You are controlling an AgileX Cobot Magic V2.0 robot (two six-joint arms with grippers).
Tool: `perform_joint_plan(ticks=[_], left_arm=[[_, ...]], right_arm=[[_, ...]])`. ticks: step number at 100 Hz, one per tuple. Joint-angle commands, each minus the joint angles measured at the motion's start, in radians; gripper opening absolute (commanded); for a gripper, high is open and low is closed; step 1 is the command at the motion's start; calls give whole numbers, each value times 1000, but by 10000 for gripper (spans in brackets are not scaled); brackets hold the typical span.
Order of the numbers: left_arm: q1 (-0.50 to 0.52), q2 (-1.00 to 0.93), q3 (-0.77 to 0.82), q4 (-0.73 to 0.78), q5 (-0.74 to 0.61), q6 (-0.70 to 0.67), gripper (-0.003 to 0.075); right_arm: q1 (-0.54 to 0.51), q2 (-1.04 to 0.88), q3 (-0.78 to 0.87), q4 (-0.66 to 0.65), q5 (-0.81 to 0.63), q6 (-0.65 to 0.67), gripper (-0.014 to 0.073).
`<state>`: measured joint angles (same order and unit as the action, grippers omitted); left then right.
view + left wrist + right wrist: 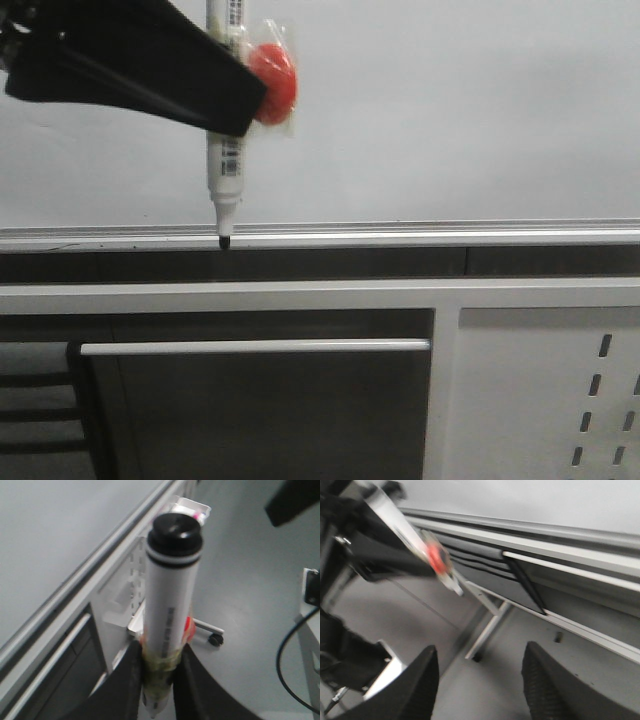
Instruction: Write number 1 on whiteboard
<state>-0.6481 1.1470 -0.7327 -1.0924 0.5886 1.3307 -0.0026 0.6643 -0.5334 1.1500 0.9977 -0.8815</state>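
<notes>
My left gripper [232,95] is shut on a white marker [226,165] and holds it upright, black tip down. The tip [225,241] is level with the silver rail [420,233] along the lower edge of the whiteboard [450,110]. A red piece [273,83] is taped to the marker's barrel. In the left wrist view the marker [170,595] stands between the black fingers [125,685] of the left gripper [159,680]. No number 1 stroke shows on the board. My right gripper [480,665] is open and empty, away from the board, above the floor.
Below the rail stands a dark cabinet front with a white bar handle [250,347]. A perforated grey metal panel [560,400] is at the lower right. The right wrist view shows the left arm with the marker [439,560] and a table leg [487,632].
</notes>
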Motion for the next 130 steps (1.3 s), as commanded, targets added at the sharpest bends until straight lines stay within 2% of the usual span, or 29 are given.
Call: perform_joint_plan(ticks=[1,24,33,54,69,84,102,130], left_arm=[[-43,-23,-28,-12,28,-21,-20],[-120,34,-32,6,22,-21,-20],[-133,62,-36,21,7,-27,-20],[-133,92,-62,69,-9,-41,-20],[-133,127,-93,77,9,-41,-20],[-133,136,-106,86,23,-41,-20],[-133,136,-106,99,22,-41,-20],[-133,136,-106,99,5,-41,-20]], right_arm=[[-6,64,-92,96,66,-68,345],[-4,216,-278,97,221,-90,345],[32,259,-354,37,260,-88,345],[223,342,-526,-236,209,68,345],[383,435,-645,-361,192,163,345],[485,530,-756,-496,194,246,345],[534,615,-823,-519,210,256,345],[541,683,-839,-546,260,267,345]])
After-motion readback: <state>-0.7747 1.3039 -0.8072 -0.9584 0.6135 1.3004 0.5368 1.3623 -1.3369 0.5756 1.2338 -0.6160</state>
